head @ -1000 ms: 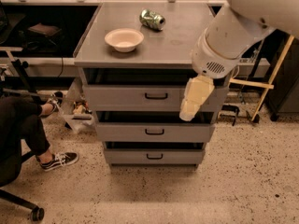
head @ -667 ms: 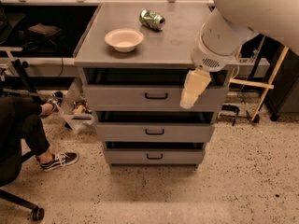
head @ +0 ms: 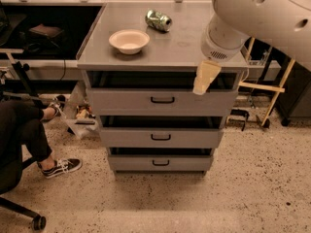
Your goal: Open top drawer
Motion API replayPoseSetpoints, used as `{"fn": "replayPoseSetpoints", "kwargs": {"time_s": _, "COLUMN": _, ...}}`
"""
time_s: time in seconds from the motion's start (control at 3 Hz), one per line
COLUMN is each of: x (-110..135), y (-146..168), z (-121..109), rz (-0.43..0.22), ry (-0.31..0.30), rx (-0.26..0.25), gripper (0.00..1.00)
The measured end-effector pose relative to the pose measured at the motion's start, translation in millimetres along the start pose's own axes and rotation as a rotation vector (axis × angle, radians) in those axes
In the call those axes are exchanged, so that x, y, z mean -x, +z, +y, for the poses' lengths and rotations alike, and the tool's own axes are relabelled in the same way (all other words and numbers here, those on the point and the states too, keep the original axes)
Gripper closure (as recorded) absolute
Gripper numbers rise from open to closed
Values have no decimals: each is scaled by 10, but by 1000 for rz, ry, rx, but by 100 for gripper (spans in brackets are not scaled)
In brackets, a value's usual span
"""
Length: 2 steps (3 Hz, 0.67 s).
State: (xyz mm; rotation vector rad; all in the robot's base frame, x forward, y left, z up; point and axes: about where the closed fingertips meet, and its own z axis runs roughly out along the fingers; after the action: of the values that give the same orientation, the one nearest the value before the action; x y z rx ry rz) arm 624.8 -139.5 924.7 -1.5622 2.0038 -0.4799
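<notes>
The top drawer (head: 126,102) is the widest grey front of the cabinet, just under the countertop, with a small black bar handle (head: 163,100) at its centre. A dark gap shows between its front and the countertop. My gripper (head: 204,79), cream-coloured on a large white arm, hangs over the drawer's upper right corner, level with the countertop edge. It is right of the handle and apart from it, holding nothing that I can see.
Middle drawer (head: 161,137) and bottom drawer (head: 160,162) sit below. On the countertop (head: 184,47) are a cream bowl (head: 129,41) and a crushed green can (head: 158,20). A seated person's leg and shoe (head: 60,166) are at left, and a wooden frame (head: 269,89) at right.
My gripper has moved forward from in front of the top drawer's right side toward the countertop edge. The drawers, bowl and can have not moved.
</notes>
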Motion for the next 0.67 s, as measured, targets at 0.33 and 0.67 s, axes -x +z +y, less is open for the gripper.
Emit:
{"fn": "replayPoseSetpoints", "kwargs": {"time_s": 0.33, "x": 0, "y": 1, "z": 0, "rz": 0, "ry": 0, "rx": 0, "gripper": 0}}
{"fn": "replayPoseSetpoints", "kwargs": {"time_s": 0.67, "x": -39, "y": 393, "z": 178, "rz": 31, "ry": 6, "rx": 38, "gripper": 0}}
